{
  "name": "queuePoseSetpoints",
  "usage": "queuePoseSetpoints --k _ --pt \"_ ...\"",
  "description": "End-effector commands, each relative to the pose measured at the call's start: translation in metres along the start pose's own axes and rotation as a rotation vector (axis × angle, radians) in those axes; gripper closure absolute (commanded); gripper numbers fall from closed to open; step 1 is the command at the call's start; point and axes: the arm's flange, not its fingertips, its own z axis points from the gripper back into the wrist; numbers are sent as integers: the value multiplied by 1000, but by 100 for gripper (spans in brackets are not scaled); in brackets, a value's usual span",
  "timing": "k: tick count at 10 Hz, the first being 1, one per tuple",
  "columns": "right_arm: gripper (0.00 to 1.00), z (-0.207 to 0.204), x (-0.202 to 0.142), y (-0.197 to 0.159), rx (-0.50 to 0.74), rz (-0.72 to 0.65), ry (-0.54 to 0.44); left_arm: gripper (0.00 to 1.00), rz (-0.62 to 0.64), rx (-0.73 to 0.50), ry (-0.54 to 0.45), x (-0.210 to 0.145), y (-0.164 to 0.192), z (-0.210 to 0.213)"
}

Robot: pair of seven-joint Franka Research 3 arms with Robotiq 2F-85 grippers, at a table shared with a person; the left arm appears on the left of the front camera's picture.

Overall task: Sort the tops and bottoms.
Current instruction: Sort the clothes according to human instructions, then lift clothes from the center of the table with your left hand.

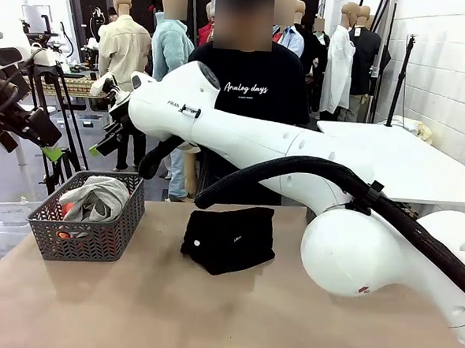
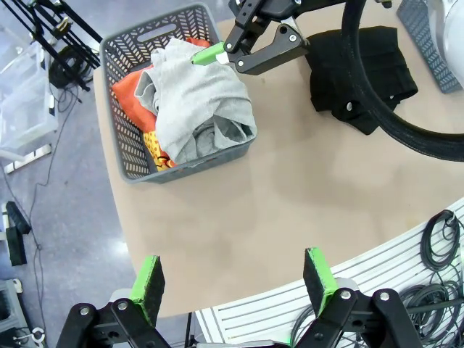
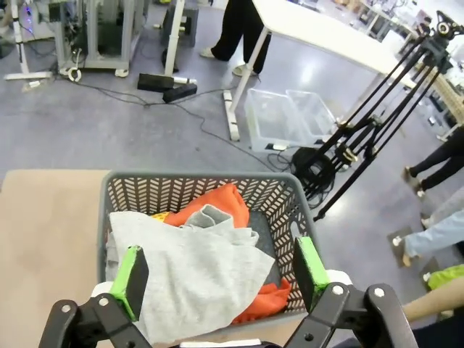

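A grey top (image 1: 97,196) lies crumpled over a red-orange top (image 1: 71,211) in the grey basket (image 1: 94,244) at the table's left. Black bottoms (image 1: 230,237) with a small white button lie folded at mid-table. My right gripper (image 1: 104,138) hangs above the basket; in its wrist view the gripper (image 3: 221,279) stands open over the grey top (image 3: 196,268) and the red-orange top (image 3: 214,206), holding nothing. My left gripper (image 1: 52,151) is raised off the table's left side, and it (image 2: 235,279) is open and looks down on the basket (image 2: 127,156), the grey top (image 2: 199,109) and the bottoms (image 2: 362,69).
A second grey basket (image 2: 420,22) sits at the table's right side, past my right arm (image 1: 297,158), which spans the table from right to left. A person in a black T-shirt (image 1: 257,89) stands at the far edge. Tripods (image 3: 362,145) and clear bins (image 3: 286,116) stand on the floor to the left.
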Motion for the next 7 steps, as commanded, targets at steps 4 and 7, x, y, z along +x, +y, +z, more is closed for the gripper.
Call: queuePoseSetpoints --k 4,7 --pt "0 -2 -3 -1 -5 3 3 0 -3 5 1 -3 1 0" --pt "0 -2 -3 -1 -5 3 3 0 -3 5 1 -3 1 0"
